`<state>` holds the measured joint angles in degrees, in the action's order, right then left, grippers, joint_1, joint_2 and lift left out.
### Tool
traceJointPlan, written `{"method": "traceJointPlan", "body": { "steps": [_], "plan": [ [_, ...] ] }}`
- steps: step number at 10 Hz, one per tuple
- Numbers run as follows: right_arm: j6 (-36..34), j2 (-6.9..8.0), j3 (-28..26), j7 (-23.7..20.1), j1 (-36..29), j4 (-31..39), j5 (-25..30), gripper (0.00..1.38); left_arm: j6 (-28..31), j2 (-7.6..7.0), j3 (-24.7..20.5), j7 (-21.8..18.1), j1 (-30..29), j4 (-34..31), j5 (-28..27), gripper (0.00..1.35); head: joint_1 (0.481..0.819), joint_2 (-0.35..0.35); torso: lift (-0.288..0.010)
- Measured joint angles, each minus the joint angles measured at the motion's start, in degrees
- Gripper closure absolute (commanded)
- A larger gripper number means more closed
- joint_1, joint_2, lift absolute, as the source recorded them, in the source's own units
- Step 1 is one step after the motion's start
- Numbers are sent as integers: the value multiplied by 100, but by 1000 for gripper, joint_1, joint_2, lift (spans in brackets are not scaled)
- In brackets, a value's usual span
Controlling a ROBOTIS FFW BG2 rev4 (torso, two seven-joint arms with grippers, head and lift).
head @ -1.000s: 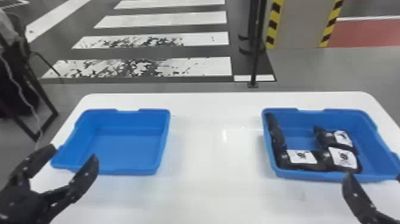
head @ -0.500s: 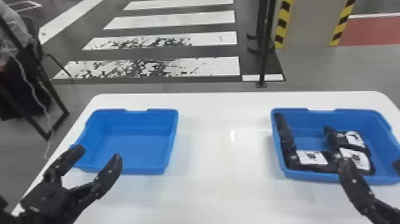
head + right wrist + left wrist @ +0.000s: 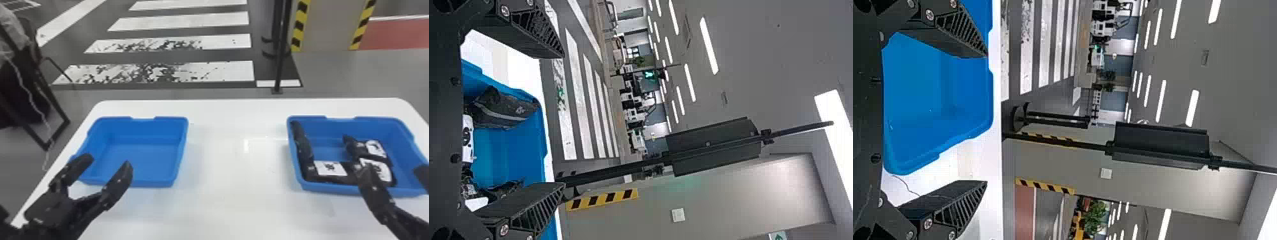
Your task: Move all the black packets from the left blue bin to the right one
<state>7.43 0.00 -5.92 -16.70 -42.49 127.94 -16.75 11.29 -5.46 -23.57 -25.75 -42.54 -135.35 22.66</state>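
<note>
Left gripper has its two black fingers spread apart, with the fingertips over the near-left part of the left blue bin in the head view. Right gripper is spread too, nothing between its fingertips, one finger overlapping the near side of the right blue bin and the other at the view's right edge; whether it touches anything there, I cannot tell. Black packets lie in the right bin: one dark packet runs along its left wall, a white-labelled packet lies along the near wall, and two more labelled ones sit toward the right, one behind the other. Both bins stand well apart on a white table.
</note>
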Motion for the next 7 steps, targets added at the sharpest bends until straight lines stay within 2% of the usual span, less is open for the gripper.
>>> {"method": "traceJointPlan", "body": {
  "steps": [7],
  "plan": [
    [17, 0, 89, -1, 73, -103, -68, 116, 200, -8, 100, 0, 67, 0, -8, 163, 695, 117, -185]
  ]
}}
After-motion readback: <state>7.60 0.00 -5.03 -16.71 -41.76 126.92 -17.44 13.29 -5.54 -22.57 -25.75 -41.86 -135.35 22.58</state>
